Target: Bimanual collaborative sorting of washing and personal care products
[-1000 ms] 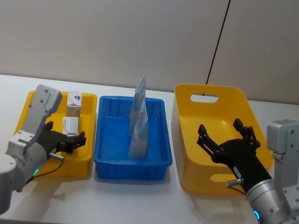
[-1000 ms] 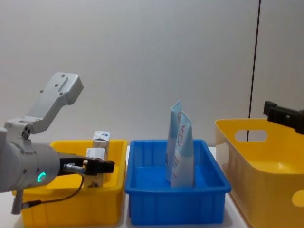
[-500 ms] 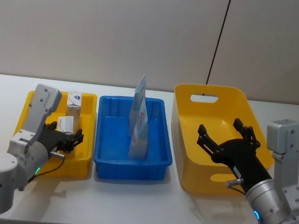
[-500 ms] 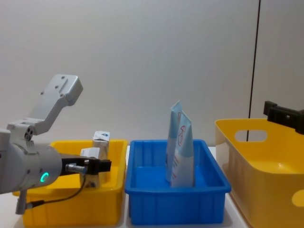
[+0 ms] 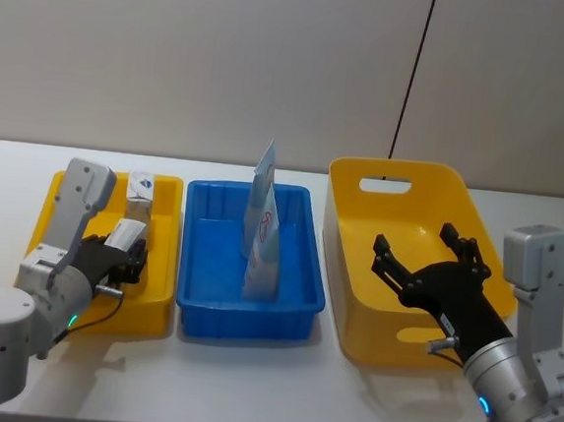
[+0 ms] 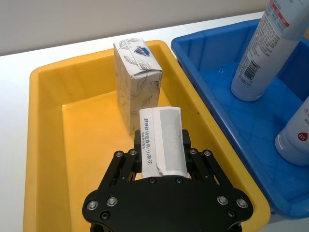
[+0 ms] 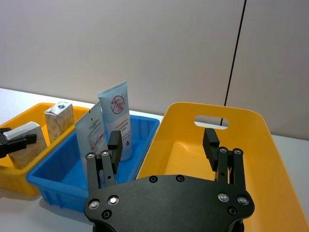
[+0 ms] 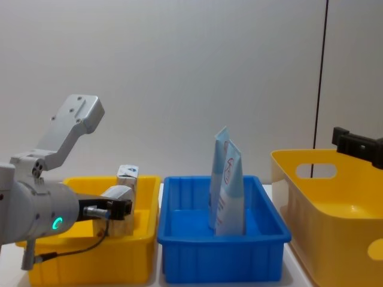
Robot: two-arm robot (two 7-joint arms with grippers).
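The small speckled carton (image 6: 161, 137) is pinched across its narrow sides by the left gripper (image 6: 162, 146), tilted over the near part of the left yellow tray (image 6: 48, 145). It looks light and is thin card, so it will likely dent under a hard squeeze; a modest hold on its flat faces, near mid-length, should keep it from twisting. A second carton (image 6: 137, 84) stands upright just beyond it, and whether the two touch I cannot tell. To the right, two light-blue tubes (image 5: 263, 239) stand in the blue tray (image 5: 247, 323); they are probably soft and smooth, best held low on the body. Farther right, the right gripper (image 5: 415, 237) hovers over the handled yellow bin (image 5: 404, 168), fingers spread and empty.
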